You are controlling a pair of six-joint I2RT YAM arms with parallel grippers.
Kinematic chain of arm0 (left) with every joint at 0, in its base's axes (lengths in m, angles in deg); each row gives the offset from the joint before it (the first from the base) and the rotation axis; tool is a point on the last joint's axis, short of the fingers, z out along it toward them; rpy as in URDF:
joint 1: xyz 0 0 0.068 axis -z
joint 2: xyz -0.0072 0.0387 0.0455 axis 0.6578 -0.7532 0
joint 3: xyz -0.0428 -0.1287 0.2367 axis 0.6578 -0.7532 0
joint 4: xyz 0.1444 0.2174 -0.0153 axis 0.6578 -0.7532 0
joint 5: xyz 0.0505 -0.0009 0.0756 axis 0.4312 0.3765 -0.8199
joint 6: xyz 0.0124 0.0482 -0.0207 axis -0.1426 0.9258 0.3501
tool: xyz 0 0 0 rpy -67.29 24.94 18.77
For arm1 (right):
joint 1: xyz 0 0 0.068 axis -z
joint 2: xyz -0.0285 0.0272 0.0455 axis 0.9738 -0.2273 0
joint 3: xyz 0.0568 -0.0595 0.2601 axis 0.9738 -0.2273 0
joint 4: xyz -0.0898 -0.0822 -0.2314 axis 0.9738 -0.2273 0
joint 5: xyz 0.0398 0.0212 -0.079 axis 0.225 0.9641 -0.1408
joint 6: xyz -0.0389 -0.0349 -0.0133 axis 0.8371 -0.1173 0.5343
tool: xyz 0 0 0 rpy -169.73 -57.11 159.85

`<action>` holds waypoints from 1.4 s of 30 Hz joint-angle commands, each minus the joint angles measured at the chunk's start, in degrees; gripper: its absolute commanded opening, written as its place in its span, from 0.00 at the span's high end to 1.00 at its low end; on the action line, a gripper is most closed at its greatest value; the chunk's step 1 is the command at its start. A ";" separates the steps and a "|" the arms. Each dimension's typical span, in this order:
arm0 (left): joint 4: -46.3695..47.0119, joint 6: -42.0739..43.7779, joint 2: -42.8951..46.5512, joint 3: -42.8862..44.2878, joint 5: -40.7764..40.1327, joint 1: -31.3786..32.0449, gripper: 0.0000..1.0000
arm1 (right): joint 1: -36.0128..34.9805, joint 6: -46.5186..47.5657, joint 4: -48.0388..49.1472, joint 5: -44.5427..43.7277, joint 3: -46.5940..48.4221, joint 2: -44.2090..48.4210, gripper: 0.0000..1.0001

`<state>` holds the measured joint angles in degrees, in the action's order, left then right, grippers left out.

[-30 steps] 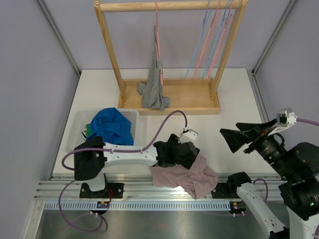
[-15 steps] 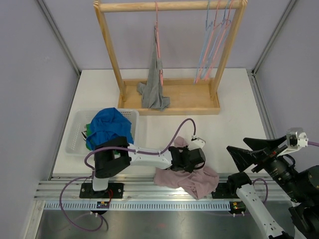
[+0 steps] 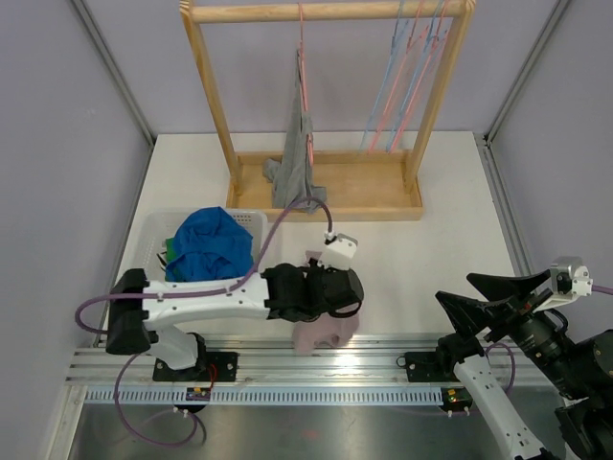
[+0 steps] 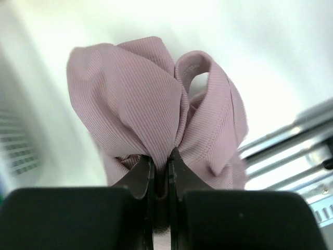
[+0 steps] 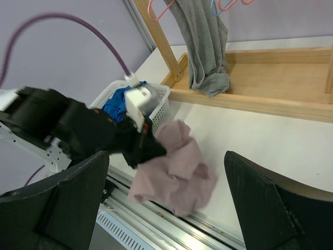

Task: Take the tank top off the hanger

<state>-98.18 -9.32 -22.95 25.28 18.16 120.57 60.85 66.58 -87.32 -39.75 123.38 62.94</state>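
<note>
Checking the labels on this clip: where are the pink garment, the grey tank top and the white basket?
pink garment [image 4: 130,99]: left wrist view, on its bunched left fold.
grey tank top [image 3: 297,163]: top external view, on its hanging body.
white basket [image 3: 146,244]: top external view, on its left wall.

- The left gripper [image 4: 160,169], whose jaws stood apart over the pale pink ribbed fabric garment [image 3: 325,333] a second ago, now pinches a fold of it between closed fingers.
- The garment, earlier spread flat near the table's front edge, is now gathered into a smaller, raised bunch, further left.
- The left arm's elbow has swung out to the left.
- The right gripper [image 3: 484,299] has dropped lower and nearer its base.
</note>
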 commanded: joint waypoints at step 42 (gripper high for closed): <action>-6.97 19.22 15.27 -6.98 19.36 -79.44 0.60 | -0.07 -8.86 29.45 18.18 2.93 -18.87 0.00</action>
<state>-105.38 8.71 -11.86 16.87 32.30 41.56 60.85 60.13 -65.47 -27.25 121.72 51.05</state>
